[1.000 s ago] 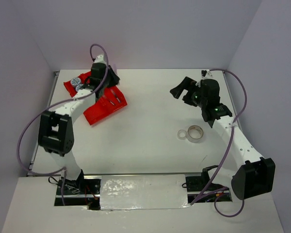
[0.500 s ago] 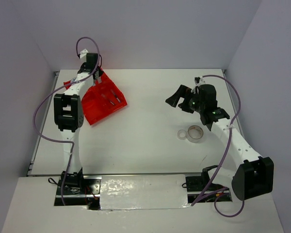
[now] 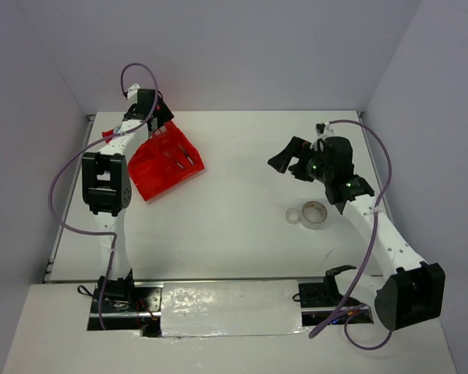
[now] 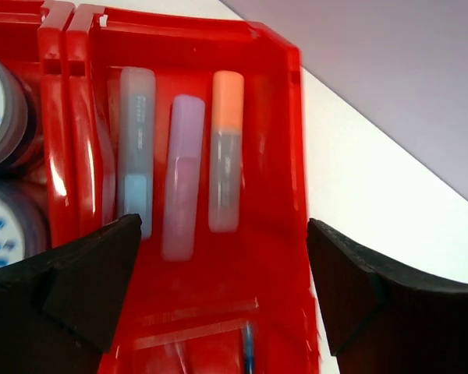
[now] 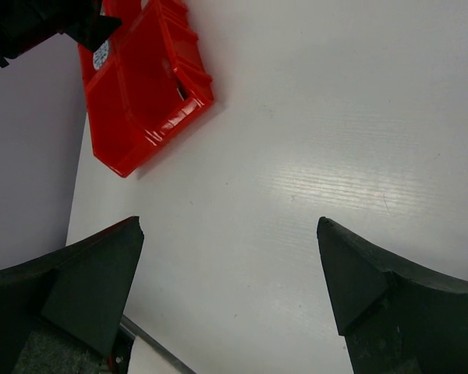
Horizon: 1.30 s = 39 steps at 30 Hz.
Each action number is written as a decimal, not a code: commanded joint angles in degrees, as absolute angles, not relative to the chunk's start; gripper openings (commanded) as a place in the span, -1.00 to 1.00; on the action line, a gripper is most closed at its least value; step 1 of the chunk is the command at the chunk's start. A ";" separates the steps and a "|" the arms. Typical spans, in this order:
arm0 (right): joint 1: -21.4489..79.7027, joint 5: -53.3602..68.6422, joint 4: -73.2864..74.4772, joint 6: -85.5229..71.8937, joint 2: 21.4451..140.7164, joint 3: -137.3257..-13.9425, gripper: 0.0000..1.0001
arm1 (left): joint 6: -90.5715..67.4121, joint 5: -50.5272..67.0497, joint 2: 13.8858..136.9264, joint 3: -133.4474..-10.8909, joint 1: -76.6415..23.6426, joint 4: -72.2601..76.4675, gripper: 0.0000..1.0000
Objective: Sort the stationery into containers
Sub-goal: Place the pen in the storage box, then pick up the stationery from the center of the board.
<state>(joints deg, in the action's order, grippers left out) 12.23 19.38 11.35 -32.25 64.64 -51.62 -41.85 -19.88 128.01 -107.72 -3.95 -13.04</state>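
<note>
The red tray (image 3: 165, 162) lies at the far left of the table, tilted. My left gripper (image 3: 157, 123) hovers over its far edge, open with nothing between the fingers. In the left wrist view the gripper (image 4: 222, 288) looks down on a compartment of the tray (image 4: 273, 195) holding a light-blue stick (image 4: 136, 148), a pink stick (image 4: 183, 175) and an orange-tipped stick (image 4: 226, 148). Two patterned tubs (image 4: 0, 117) fill the compartment to the left, and a blue pen (image 4: 248, 343) shows below. My right gripper (image 3: 287, 156) is open and empty above bare table. A clear tape ring (image 3: 314, 214) lies near it.
A smaller ring (image 3: 294, 216) lies touching the tape ring's left side. The right wrist view shows the red tray (image 5: 144, 86) far off at upper left, with the left arm's black wrist (image 5: 39, 23) over it. Walls close the table's back and sides.
My left gripper has opened over the tray after the arm swung to the tray's far corner. The right gripper has shifted slightly left and stayed open.
</note>
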 commanded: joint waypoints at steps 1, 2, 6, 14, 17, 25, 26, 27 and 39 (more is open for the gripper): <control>12.48 17.94 12.48 -31.11 59.78 -52.82 0.99 | -38.87 -16.71 116.30 -106.44 -6.22 -10.20 0.99; 12.48 16.80 14.22 -30.94 58.37 -52.82 0.99 | -37.46 -15.83 114.37 -105.39 -7.55 -9.67 0.99; 12.57 0.51 22.48 -30.50 48.97 -55.27 0.99 | -32.70 -7.41 105.31 -96.78 -16.76 -7.74 0.99; 12.57 -13.18 36.37 -28.39 34.91 -60.47 0.99 | -24.80 0.43 109.31 -92.88 -43.83 -1.58 0.98; 13.35 -14.67 38.14 -29.09 30.96 -61.17 0.99 | -19.35 1.31 117.47 -101.38 -50.44 -4.47 0.99; 14.33 -11.17 38.32 -29.01 28.39 -61.96 0.99 | -10.11 10.10 133.85 -120.23 -56.86 -17.84 0.96; 14.33 -10.38 37.97 -28.83 28.82 -61.79 0.99 | -9.76 9.76 134.81 -120.15 -57.04 -17.93 0.94; 14.50 -9.76 37.79 -28.65 29.09 -61.79 0.99 | -9.23 9.58 135.35 -120.15 -57.22 -17.93 0.93; 14.76 -6.42 36.21 -27.69 29.79 -61.17 0.99 | -6.24 6.94 144.40 -129.10 -57.13 -18.02 0.47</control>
